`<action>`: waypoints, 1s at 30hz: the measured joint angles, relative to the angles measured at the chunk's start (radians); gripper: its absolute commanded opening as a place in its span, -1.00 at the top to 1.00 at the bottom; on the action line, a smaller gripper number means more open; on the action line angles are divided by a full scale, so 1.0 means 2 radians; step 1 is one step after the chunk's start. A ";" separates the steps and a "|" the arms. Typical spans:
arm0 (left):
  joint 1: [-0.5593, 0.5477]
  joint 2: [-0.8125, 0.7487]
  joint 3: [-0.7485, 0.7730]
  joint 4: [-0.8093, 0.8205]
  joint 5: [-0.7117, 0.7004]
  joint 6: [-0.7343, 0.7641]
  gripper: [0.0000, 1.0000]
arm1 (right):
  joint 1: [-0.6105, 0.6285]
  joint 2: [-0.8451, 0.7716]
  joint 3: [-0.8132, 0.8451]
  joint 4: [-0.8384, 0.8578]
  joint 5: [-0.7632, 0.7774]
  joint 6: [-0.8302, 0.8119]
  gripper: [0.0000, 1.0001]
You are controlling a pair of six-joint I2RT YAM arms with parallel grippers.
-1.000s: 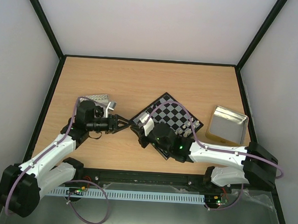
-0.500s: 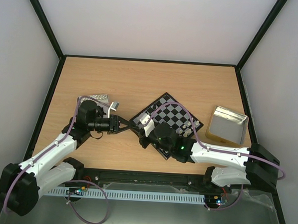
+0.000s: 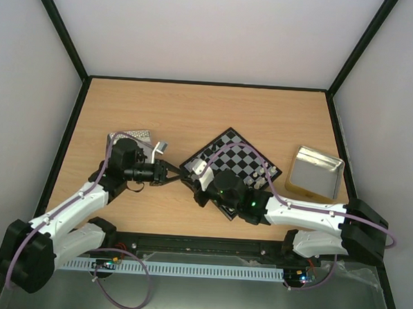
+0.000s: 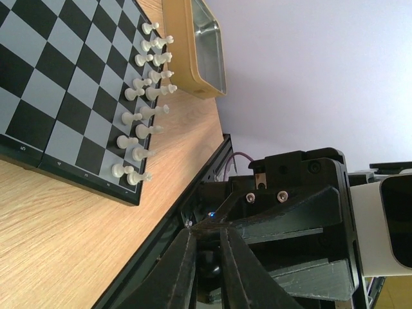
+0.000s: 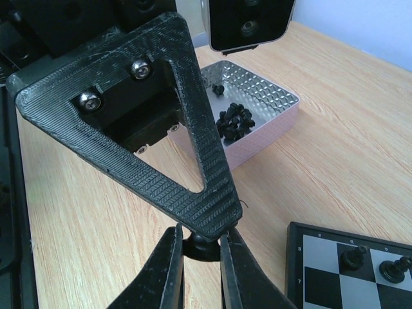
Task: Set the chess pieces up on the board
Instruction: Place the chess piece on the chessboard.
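We are pinching the black chess piece (image 5: 201, 249) between the tips of our right gripper (image 5: 201, 239), while our left gripper (image 4: 206, 235) is clamping its top from the far side, with the board (image 5: 295, 264) lying just right of the jaws and a tray (image 5: 273, 129) beyond them.

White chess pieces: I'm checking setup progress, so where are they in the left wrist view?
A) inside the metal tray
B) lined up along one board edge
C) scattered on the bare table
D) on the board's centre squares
B: the white chess pieces stand along the edge of the board nearest the metal tray.
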 measured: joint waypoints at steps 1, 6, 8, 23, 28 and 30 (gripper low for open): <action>0.000 0.002 0.000 -0.001 0.001 0.002 0.82 | 0.000 0.000 0.000 -0.002 0.000 -0.001 0.85; -0.003 0.011 0.007 -0.007 0.001 0.015 0.95 | -0.001 0.000 0.000 -0.006 0.004 0.000 0.13; -0.007 0.013 0.012 -0.008 0.000 0.020 0.95 | 0.001 0.000 0.000 -0.006 0.010 0.010 -0.13; -0.043 0.119 0.131 -0.141 -0.301 0.133 0.95 | -0.083 -0.014 0.019 -0.035 0.076 0.152 -0.42; -0.122 0.165 0.144 -0.152 -0.404 0.143 0.95 | -0.159 -0.007 0.031 -0.059 0.071 0.232 -0.42; -0.154 0.183 0.150 -0.154 -0.444 0.143 0.95 | -0.191 -0.003 0.031 -0.065 0.064 0.268 -0.42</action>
